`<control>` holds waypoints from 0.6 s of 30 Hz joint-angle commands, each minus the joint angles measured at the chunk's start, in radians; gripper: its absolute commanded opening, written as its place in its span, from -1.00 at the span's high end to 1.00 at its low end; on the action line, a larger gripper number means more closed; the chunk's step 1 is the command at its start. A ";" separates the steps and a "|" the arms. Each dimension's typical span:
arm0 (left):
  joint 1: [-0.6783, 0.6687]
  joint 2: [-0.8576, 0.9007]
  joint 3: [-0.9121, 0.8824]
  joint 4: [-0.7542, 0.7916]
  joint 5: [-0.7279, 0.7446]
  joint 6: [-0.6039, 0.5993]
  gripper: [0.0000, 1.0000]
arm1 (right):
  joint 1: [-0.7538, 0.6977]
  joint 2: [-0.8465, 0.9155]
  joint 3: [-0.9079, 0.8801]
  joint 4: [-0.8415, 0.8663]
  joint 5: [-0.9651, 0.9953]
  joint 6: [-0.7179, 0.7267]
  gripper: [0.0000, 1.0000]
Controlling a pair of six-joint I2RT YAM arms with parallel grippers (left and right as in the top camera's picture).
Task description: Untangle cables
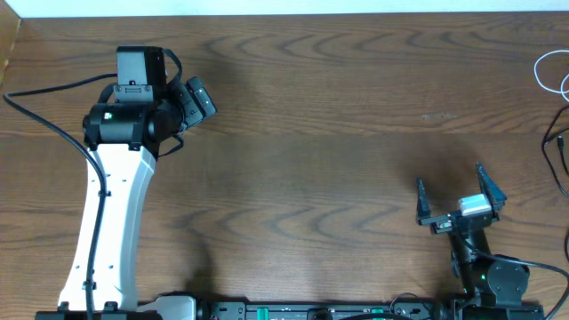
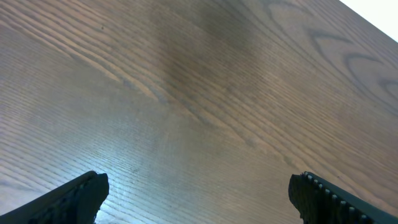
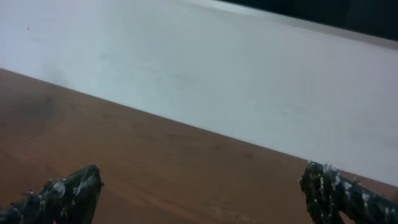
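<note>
The white cable (image 1: 549,71) shows as a thin loop at the far right edge of the wooden table (image 1: 320,133). The black cable (image 1: 557,153) runs below it along the same edge; both are cut off by the frame and only the black one's plug end is visible. My right gripper (image 1: 450,178) is open and empty at the front right, well short of the cables. My left gripper (image 1: 197,98) is open and empty at the far left. The left wrist view (image 2: 198,186) and right wrist view (image 3: 202,186) show spread fingers over bare wood.
The thick black wire of my left arm (image 1: 44,116) trails across the left of the table. A pale wall (image 3: 217,81) rises beyond the table's far edge in the right wrist view.
</note>
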State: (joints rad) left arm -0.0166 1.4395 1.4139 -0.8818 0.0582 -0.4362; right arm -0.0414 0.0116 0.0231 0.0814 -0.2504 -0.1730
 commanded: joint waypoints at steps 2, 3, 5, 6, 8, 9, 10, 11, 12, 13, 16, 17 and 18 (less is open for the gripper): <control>0.002 0.005 -0.003 0.000 0.002 0.014 -0.96 | 0.003 -0.007 -0.018 -0.106 -0.002 0.011 -0.99; 0.002 0.005 -0.003 0.000 0.002 0.014 -0.96 | 0.003 -0.006 -0.017 -0.145 0.008 0.018 -0.98; 0.002 0.005 -0.003 0.000 0.002 0.014 -0.96 | 0.003 -0.007 -0.017 -0.138 0.011 0.030 -0.99; 0.002 0.005 -0.003 0.000 0.002 0.014 -0.96 | 0.003 -0.006 -0.018 -0.139 0.012 0.030 -0.99; 0.002 0.005 -0.003 0.000 0.002 0.014 -0.96 | 0.003 -0.005 -0.017 -0.138 0.012 0.030 -0.98; 0.002 0.005 -0.003 0.000 0.002 0.014 -0.96 | 0.003 -0.005 -0.017 -0.138 0.012 0.030 -0.99; 0.002 0.005 -0.003 0.000 0.002 0.014 -0.96 | 0.003 -0.005 -0.017 -0.138 0.012 0.030 -0.99; 0.002 0.005 -0.003 0.000 0.002 0.014 -0.96 | 0.003 -0.005 -0.017 -0.138 0.012 0.030 -0.99; 0.002 0.005 -0.003 0.000 0.002 0.014 -0.96 | 0.003 -0.005 -0.017 -0.138 0.012 0.030 -0.99; 0.002 0.005 -0.003 0.000 0.002 0.014 -0.96 | 0.003 -0.005 -0.017 -0.138 0.012 0.030 -0.99; 0.002 0.005 -0.003 0.000 0.002 0.014 -0.96 | 0.003 -0.005 -0.017 -0.138 0.012 0.030 -0.99; 0.002 0.005 -0.003 0.000 0.002 0.014 -0.96 | 0.003 -0.005 -0.017 -0.138 0.012 0.030 -0.99; 0.002 0.005 -0.003 0.000 0.002 0.014 -0.96 | 0.003 -0.005 -0.017 -0.138 0.012 0.030 -0.99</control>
State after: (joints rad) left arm -0.0166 1.4395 1.4139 -0.8822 0.0582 -0.4362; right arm -0.0414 0.0120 0.0078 -0.0525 -0.2455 -0.1612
